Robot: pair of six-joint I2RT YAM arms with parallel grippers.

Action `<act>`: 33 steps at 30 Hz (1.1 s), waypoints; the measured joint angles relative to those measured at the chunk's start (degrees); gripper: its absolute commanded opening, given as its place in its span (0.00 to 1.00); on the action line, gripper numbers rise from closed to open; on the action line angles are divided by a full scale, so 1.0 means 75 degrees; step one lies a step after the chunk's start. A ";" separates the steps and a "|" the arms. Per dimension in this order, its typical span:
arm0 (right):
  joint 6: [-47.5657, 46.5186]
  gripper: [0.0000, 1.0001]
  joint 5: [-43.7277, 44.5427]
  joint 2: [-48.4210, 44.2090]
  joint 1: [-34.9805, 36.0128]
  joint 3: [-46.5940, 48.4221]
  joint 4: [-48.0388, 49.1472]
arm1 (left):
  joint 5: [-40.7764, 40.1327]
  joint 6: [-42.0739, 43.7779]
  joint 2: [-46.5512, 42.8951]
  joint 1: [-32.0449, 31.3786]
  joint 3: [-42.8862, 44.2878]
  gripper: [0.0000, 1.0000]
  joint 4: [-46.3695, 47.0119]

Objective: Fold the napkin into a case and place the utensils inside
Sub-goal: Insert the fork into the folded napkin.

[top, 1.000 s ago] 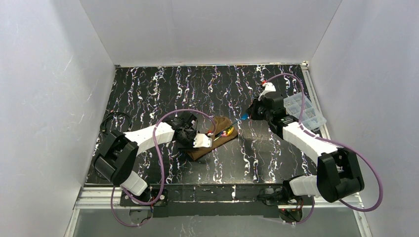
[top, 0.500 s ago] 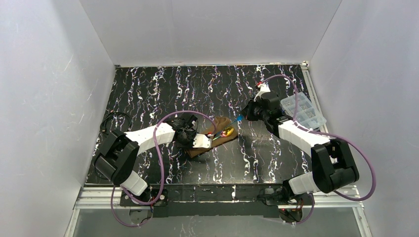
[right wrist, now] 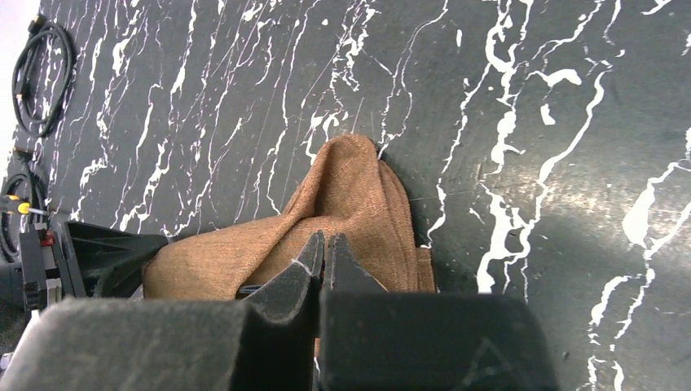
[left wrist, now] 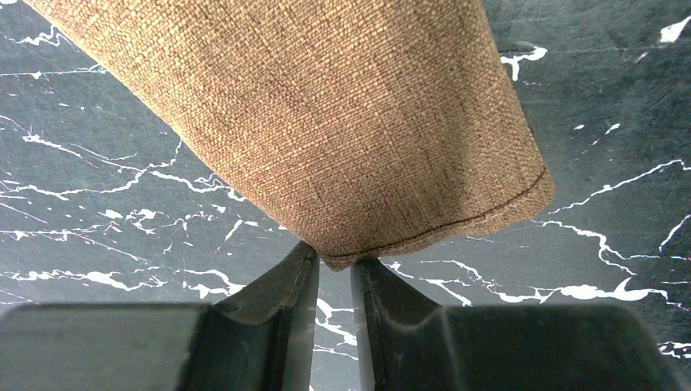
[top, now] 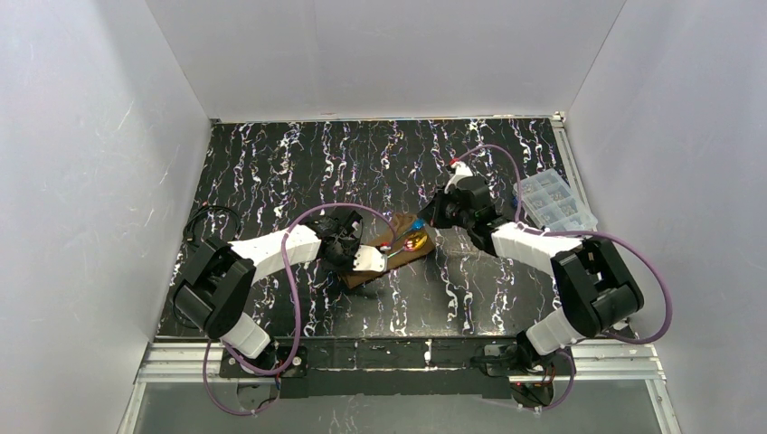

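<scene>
Two matching arms, white shells over black joints.
The left arm (top: 271,246) and right arm (top: 529,242) are built alike: blocky white link covers are set between rounded black joint housings, the bulkiest near the bases. A purple cable (top: 336,205) is looped loosely along each arm. A red tip (top: 453,164) is noted on a white fitting at the right wrist. The left claw (left wrist: 334,259) and right claw (right wrist: 324,243) are fitted with matte black wedge-shaped fingers (left wrist: 285,285), tapered from a broad flat black block.
</scene>
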 measured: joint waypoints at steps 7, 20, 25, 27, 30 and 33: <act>0.0117 0.01 0.0035 0.0210 0.0280 0.0000 0.0239 | -0.0015 0.0000 0.0023 -0.0012 0.0020 0.16 -0.0020; 0.0102 0.45 0.0309 0.0487 0.0685 0.0000 0.0277 | -0.0175 0.0006 0.0055 -0.0015 0.0041 0.13 -0.0087; -0.0006 0.55 0.0423 0.0542 0.0781 0.0000 -0.0032 | -0.0175 0.0012 0.0058 -0.0015 0.0044 0.12 -0.0102; -0.0082 0.59 0.0460 0.0542 0.0793 0.0020 -0.0213 | -0.0178 0.0023 0.0058 -0.0015 0.0044 0.12 -0.0105; -0.0213 0.70 0.0609 0.0539 0.0796 0.0189 -0.0621 | -0.0187 0.0064 0.0058 -0.0017 0.0044 0.13 -0.0105; -0.0393 0.77 0.0868 0.0513 0.0793 0.0458 -0.1055 | -0.0201 0.0090 0.0058 -0.0023 0.0044 0.15 -0.0108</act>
